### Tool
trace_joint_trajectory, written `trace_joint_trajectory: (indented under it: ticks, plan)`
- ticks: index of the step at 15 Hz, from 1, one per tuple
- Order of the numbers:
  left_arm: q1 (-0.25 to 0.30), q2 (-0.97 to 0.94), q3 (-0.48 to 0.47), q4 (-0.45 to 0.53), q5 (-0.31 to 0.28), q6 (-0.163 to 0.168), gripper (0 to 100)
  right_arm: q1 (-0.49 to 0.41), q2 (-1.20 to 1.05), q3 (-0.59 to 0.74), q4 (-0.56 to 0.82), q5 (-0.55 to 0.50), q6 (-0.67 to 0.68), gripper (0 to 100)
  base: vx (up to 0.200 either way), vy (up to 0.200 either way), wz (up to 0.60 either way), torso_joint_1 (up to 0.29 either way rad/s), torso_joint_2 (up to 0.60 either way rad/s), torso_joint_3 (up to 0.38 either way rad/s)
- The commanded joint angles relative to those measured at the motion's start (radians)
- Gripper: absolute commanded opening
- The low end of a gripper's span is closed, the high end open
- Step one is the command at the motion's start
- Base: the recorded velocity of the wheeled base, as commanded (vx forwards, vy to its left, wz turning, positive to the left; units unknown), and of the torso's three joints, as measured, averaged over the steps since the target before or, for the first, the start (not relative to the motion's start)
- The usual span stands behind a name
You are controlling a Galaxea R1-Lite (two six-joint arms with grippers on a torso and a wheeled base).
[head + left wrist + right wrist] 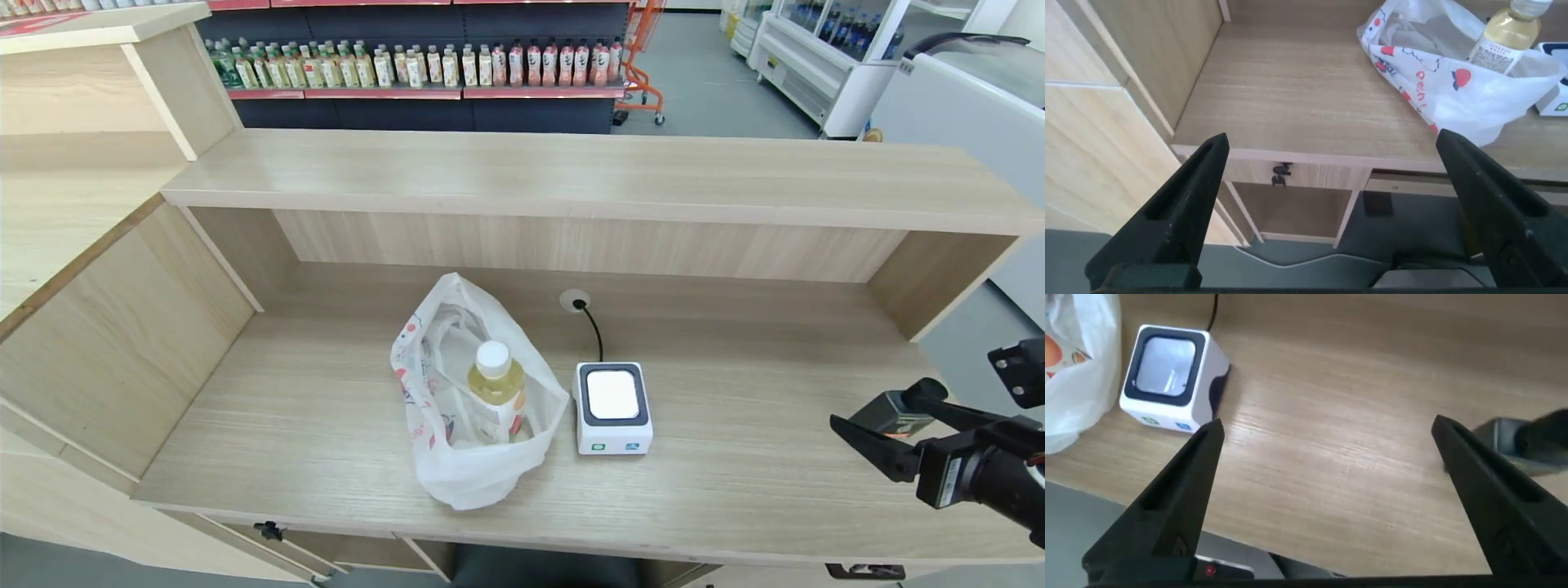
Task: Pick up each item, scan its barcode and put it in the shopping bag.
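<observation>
A white plastic shopping bag (pixel 457 457) with red prints stands open on the wooden counter (pixel 735 457). A yellow drink bottle (pixel 495 384) with a white cap stands upright inside it. The bag (pixel 1454 90) and bottle (pixel 1507 37) also appear in the left wrist view. A white barcode scanner (pixel 612 406) with a dark-framed window sits just right of the bag, and shows as scanner (pixel 1167 376) in the right wrist view. My right gripper (pixel 898 425) hovers open and empty over the counter's right end. My left gripper (pixel 1331 212) is open and empty, above counter height in front of the counter's front left edge.
A raised shelf (pixel 571 171) runs along the back of the counter, with wooden side walls left and right. The scanner's black cable (pixel 592 327) leads to a hole in the counter. A small latch (pixel 1281 173) sits on the panel under the counter's front edge.
</observation>
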Motion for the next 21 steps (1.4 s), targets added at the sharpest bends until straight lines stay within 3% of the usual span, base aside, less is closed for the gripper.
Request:
trace_joint_trajectory:
  ticks: [1, 7, 12, 17, 21]
  plan:
    - [0.001, 0.000, 0.000, -0.001, 0.000, 0.000, 100, -0.051, 0.014, 0.006, 0.011, -0.017, -0.003, 100, 0.000, 0.000, 0.00, 0.000, 0.00, 0.000]
    - [0.001, 0.000, 0.000, -0.001, 0.000, 0.007, 100, -0.230, 0.030, 0.023, 0.028, -0.015, -0.011, 100, 0.000, -0.167, 0.00, 0.004, 0.00, 0.005]
    - [0.001, 0.000, 0.000, -0.001, 0.000, 0.007, 100, -0.253, -0.028, 0.049, 0.147, -0.015, -0.097, 100, 0.000, -0.200, 0.00, 0.005, 0.00, 0.000]
    - [0.001, 0.000, 0.000, -0.001, 0.000, 0.008, 100, -0.255, -0.016, 0.027, 0.153, -0.015, -0.158, 100, 0.000, -0.200, 0.00, 0.002, 0.00, 0.001]
    - [0.001, 0.000, 0.000, -0.001, 0.000, 0.007, 100, -0.274, 0.027, 0.027, 0.153, -0.014, -0.303, 100, 0.000, -0.200, 0.00, 0.004, 0.00, 0.000]
